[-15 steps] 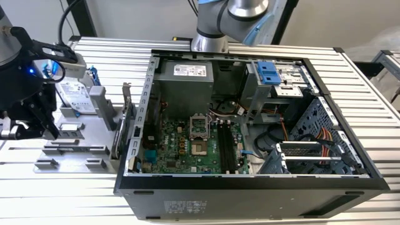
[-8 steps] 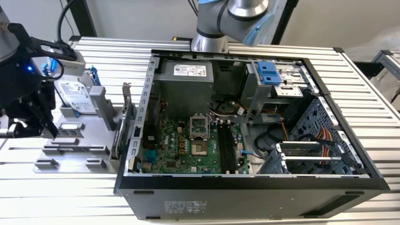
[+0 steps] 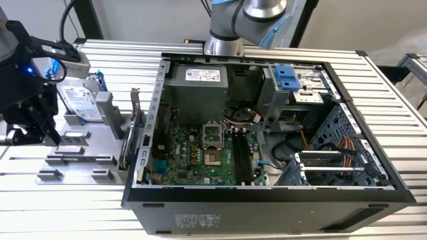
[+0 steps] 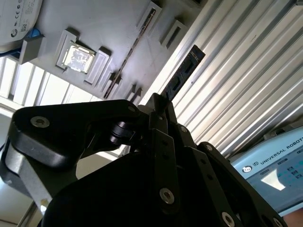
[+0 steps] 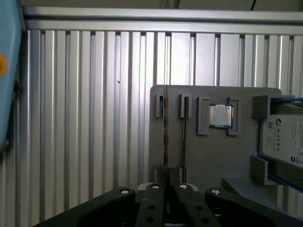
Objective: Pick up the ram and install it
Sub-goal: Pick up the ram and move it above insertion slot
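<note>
**Item: ram held in tool, beside parts holder**

- Tool: black, its fingers closed on the ram. In the exterior view it hangs at the exterior view's left, over the grey parts holder.
- Ram: thin dark stick, clamped at one end between the fingers. Its free end juts out past the fingertips. In the second wrist view it shows against the ribbed metal surface, apart from the holder's long slots. In the first wrist view it appears edge-on as a narrow line rising from the fingertips along the holder's edge.
- Parts holder: grey block lying on the surface, just beside the computer case.
  - Square silver processor chip, seated in a recess.
  - Silver hard drive with blue side rails, at the holder's far end.
- Computer case: black tower lying on its side with the side panel off and the green motherboard exposed. It stands to the exterior view's right of the tool, apart from it.
- Arm base: stands behind the case.
</note>
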`<state>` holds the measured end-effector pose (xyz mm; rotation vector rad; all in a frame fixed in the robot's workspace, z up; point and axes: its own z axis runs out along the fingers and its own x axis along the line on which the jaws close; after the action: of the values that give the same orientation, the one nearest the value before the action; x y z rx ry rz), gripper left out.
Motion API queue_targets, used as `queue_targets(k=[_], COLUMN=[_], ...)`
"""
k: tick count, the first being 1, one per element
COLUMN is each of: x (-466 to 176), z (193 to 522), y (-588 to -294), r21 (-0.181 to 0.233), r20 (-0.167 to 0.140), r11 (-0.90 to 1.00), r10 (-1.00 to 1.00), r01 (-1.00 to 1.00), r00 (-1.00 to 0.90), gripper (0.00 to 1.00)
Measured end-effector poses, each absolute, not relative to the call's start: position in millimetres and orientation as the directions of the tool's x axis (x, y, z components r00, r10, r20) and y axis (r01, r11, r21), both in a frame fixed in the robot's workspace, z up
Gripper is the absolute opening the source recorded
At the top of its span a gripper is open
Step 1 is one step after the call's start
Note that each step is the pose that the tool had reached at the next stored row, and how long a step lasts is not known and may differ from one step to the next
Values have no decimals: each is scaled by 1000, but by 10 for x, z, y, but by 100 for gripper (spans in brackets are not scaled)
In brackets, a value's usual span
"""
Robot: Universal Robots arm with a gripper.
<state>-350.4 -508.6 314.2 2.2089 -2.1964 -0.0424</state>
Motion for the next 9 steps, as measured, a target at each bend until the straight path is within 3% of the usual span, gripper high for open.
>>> queue_targets(k=[9], x=[-3504], z=[3174], y=[-5086], r21=[38], r20=[-1], r11=[-6], r10=[-1000], r01=[-999], r00=[6], gripper=[0])
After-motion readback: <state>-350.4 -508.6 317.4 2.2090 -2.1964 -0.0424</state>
